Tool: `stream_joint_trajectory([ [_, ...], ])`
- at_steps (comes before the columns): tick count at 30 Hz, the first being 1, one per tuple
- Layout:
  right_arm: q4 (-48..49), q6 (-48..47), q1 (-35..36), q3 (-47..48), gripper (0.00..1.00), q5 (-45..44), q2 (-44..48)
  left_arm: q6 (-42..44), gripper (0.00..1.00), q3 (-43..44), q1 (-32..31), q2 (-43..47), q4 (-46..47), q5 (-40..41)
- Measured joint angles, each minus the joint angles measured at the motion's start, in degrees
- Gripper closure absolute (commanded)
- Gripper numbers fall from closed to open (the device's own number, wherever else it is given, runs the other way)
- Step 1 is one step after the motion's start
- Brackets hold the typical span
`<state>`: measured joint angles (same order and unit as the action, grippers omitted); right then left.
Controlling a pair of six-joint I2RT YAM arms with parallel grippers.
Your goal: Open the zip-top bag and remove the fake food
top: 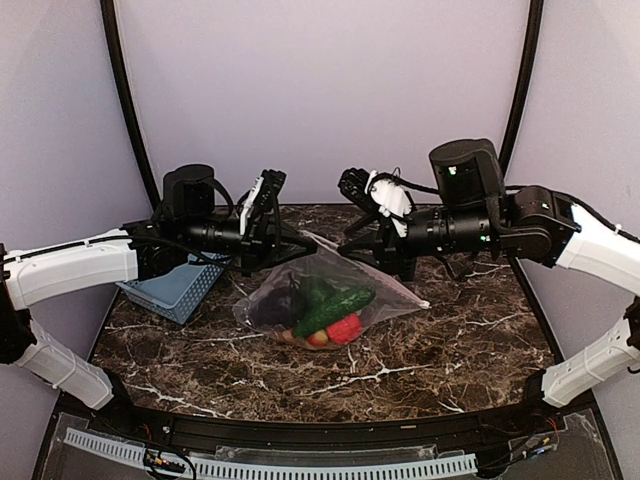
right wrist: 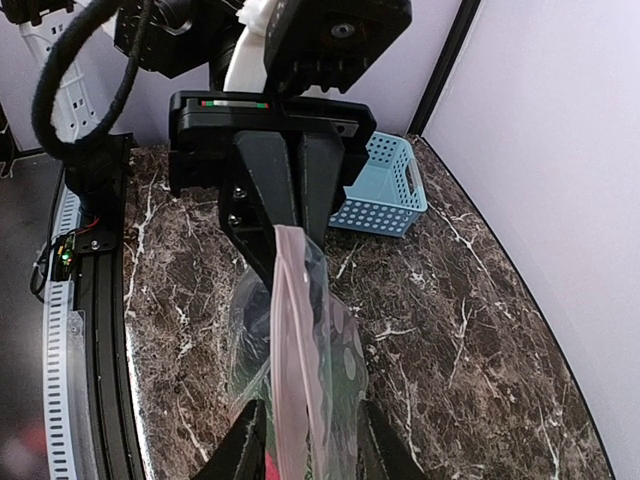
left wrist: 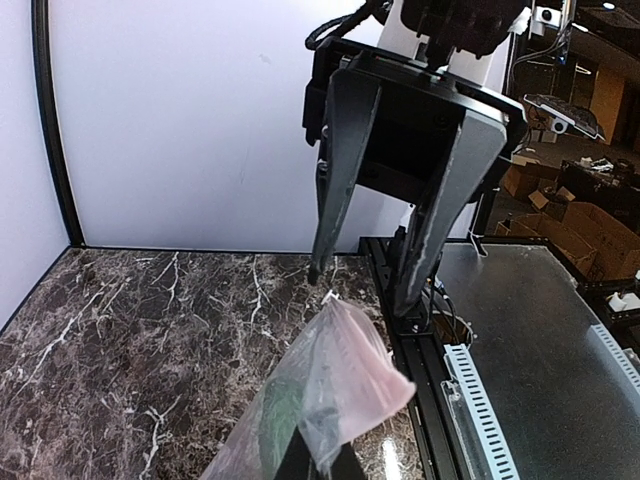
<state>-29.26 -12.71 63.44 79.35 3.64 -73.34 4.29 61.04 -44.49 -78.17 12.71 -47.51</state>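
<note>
Presently the counter (top: 450,350) lies below both of my hands. The zip-top bag (top: 330,300) hangs from them down to it. The bag's long axis runs on a slant: the zip edge is lifted up between my hands, and the full end rests on the counter, below the hands and on the near side of them. The fake food (top: 335,310) sits bunched inside that low end, well below either hand. It comprises a green cucumber, red pieces and a dark piece beside them.

My hands face each other tip to tip, and the bag's upper edge lies in the gap between them. My left hand (top: 297,240) is closed on that edge and pinches the film. My right hand (top: 347,250) meets the same edge from the opposite side. Its fingers (right wrist: 245,452) stand apart, one on each side of the film, with the pale strip between them. I judge that no pinch is made there yet.

The next move appears to require the right hand to close on one lip only. The two hands can then draw apart across the zip line.
</note>
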Motion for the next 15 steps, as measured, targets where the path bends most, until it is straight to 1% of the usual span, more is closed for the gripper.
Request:
stream_joint_trajectory([
  [9,-0.13,-0.61,0.0,-0.17,0.8,-4.76,-0.72,-0.24,0.99,0.0,0.0,-0.04,0.0,-0.59],
  [15,-0.24,-0.74,0.0,-1.86,0.79,-6.64,-0.7,-0.31,0.99,0.0,0.0,-0.04,0.0,-0.87],
])
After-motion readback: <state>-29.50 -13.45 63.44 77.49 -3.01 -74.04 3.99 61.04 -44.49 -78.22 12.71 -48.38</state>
